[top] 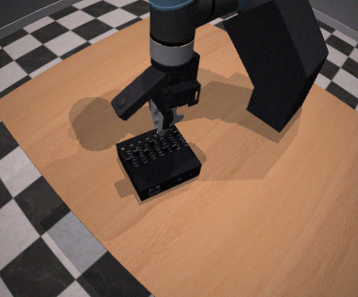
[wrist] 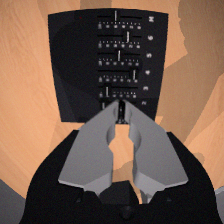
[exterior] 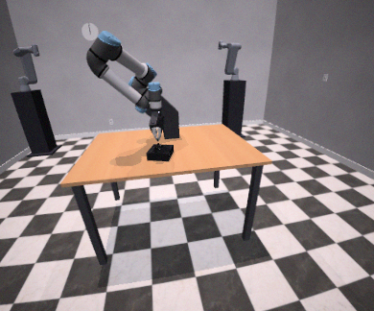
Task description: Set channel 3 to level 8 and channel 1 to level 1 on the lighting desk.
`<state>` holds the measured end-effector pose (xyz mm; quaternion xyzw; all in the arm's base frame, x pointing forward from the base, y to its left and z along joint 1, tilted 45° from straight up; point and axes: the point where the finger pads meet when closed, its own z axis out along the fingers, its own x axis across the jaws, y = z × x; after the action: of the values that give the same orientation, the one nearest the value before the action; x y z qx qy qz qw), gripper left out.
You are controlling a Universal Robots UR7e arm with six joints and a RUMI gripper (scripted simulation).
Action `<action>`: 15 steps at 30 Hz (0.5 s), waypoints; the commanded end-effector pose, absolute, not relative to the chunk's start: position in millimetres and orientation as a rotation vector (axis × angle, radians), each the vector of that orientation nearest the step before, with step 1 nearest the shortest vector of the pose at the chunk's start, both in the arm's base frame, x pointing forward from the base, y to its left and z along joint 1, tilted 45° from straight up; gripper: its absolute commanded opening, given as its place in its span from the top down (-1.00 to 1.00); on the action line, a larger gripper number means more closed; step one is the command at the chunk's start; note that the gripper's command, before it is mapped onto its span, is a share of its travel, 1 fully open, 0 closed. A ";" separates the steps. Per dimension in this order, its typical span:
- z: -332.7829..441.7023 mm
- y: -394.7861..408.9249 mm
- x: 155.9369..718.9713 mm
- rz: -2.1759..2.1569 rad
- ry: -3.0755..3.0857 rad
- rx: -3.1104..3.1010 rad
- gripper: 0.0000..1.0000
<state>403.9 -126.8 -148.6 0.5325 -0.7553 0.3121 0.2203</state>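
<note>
The lighting desk (top: 159,161) is a small black box on the wooden table; it also shows in the exterior view (exterior: 160,153) and in the wrist view (wrist: 107,60). Its top carries several fader rows with small white markings. My gripper (top: 162,130) points down at the desk's far edge, with its grey fingers shut. In the wrist view the fingertips meet at the nearest fader row, right at a thin dark fader knob (wrist: 120,114). I cannot tell whether they touch it. The other knobs stand at different places along their rows.
The arm's large dark base block (top: 279,60) stands on the table behind the desk to the right. Two black pedestals (exterior: 34,120) (exterior: 233,107) carrying small arms stand on the checkered floor beyond the table.
</note>
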 end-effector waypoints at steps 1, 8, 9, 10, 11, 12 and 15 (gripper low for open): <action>-147.4 -124.4 401.1 0.855 -2.085 1.470 1.00; -147.4 -124.4 401.1 0.855 -2.085 1.470 1.00; -147.4 -124.4 401.1 0.855 -2.085 1.470 1.00; -147.4 -124.4 401.1 0.855 -2.085 1.470 1.00; -147.4 -124.3 401.1 0.855 -2.085 1.470 -1.00; -147.3 -124.3 401.1 0.855 -2.085 1.470 -1.00; -146.0 -122.9 401.1 0.855 -2.085 1.470 -1.00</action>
<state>402.2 -125.2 -148.0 0.5317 -0.7560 0.3097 0.2231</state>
